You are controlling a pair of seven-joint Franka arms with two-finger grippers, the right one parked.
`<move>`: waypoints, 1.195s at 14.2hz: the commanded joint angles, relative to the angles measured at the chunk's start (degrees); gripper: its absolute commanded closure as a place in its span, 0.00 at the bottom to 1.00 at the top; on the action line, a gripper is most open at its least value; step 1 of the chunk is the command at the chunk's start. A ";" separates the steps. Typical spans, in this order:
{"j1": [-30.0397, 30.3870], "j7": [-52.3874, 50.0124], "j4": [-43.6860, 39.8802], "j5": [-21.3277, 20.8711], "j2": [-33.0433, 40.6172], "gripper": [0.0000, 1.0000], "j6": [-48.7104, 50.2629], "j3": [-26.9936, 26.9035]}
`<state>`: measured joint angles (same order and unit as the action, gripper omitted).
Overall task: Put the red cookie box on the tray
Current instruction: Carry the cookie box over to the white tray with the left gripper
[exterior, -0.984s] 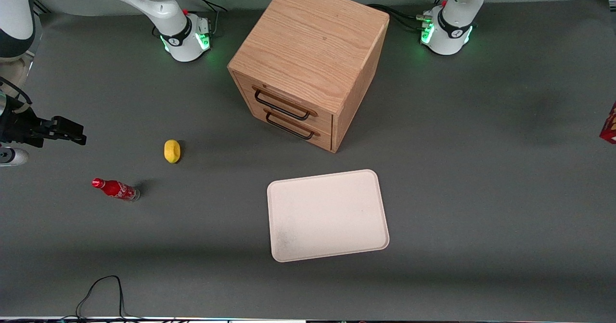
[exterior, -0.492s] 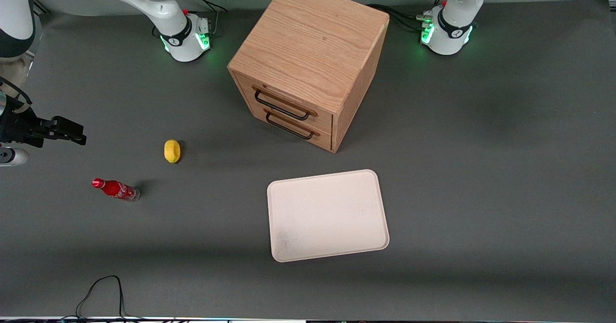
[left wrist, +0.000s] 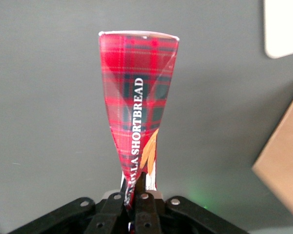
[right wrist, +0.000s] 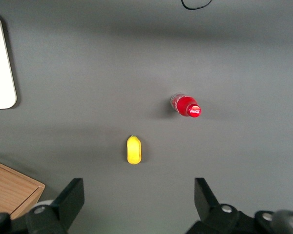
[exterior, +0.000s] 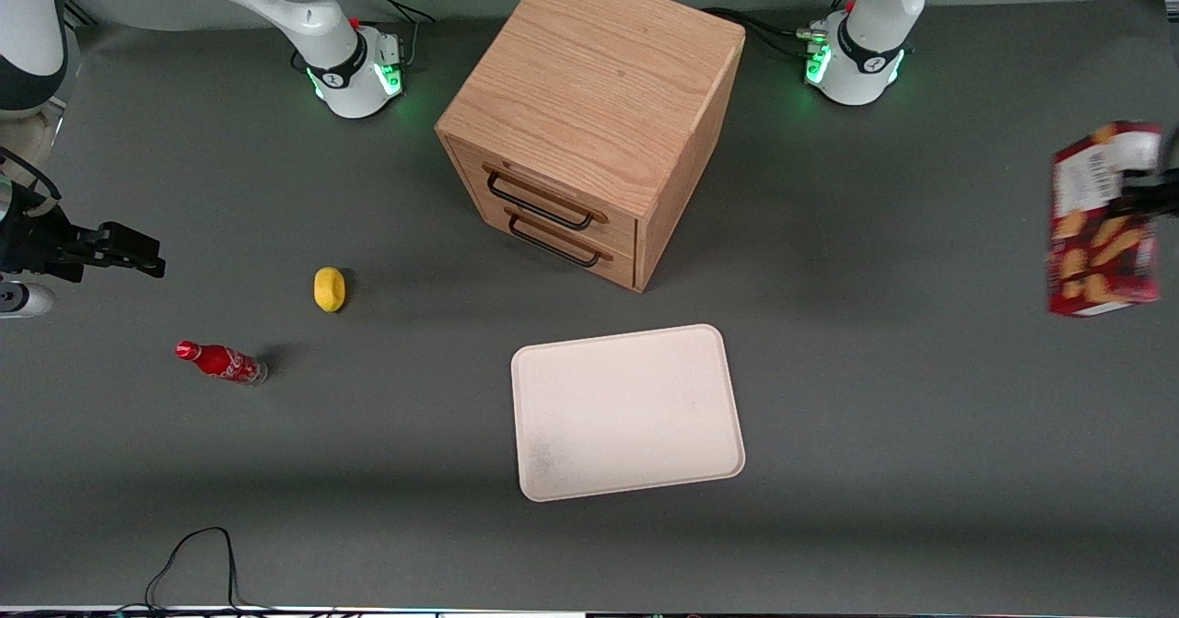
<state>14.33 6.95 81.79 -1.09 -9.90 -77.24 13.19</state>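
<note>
The red cookie box (exterior: 1101, 222) hangs in the air at the working arm's end of the table, well above the grey surface and tilted on end. My gripper (left wrist: 139, 181) is shut on its narrow lower edge, and the tartan carton (left wrist: 136, 97) sticks straight out from the fingers. In the front view only a dark part of the gripper (exterior: 1149, 199) shows across the box at the frame's edge. The cream tray (exterior: 626, 411) lies flat and bare near the table's middle, nearer to the front camera than the cabinet; a corner of the tray (left wrist: 283, 27) shows in the wrist view.
A wooden two-drawer cabinet (exterior: 589, 111) stands at the table's middle, its drawers shut. A yellow lemon (exterior: 329, 288) and a small red soda bottle (exterior: 221, 361) lie toward the parked arm's end. A black cable (exterior: 198, 553) loops at the front edge.
The cookie box, mostly out of the front view before, has swung into it at the working arm's end, held by the gripper. Tray, cabinet, lemon and bottle have not moved.
</note>
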 commanded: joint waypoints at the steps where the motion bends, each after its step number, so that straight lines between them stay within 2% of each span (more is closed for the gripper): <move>1: -2.89 -19.27 -7.68 0.56 -8.00 1.00 -1.76 7.17; 2: -4.91 -25.52 -10.05 0.21 -11.34 1.00 -4.47 8.85; 4: -10.61 -34.68 -15.23 -0.06 -17.58 1.00 -8.00 8.96; 6: -15.62 -40.23 -21.82 -0.67 -24.08 1.00 -10.03 8.69; 8: -19.68 -45.07 -24.74 -1.81 -28.75 1.00 -14.49 8.60; 10: -22.05 -46.41 -24.57 -2.25 -31.66 1.00 -19.77 8.34; 14: -25.75 -47.64 -24.05 -6.46 -37.11 1.00 -27.33 7.03; 17: -26.37 -47.55 -24.05 -7.00 -40.80 1.00 -32.00 6.58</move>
<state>-10.68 -39.44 60.83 -6.85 -47.94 -107.93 20.69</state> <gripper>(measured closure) 0.969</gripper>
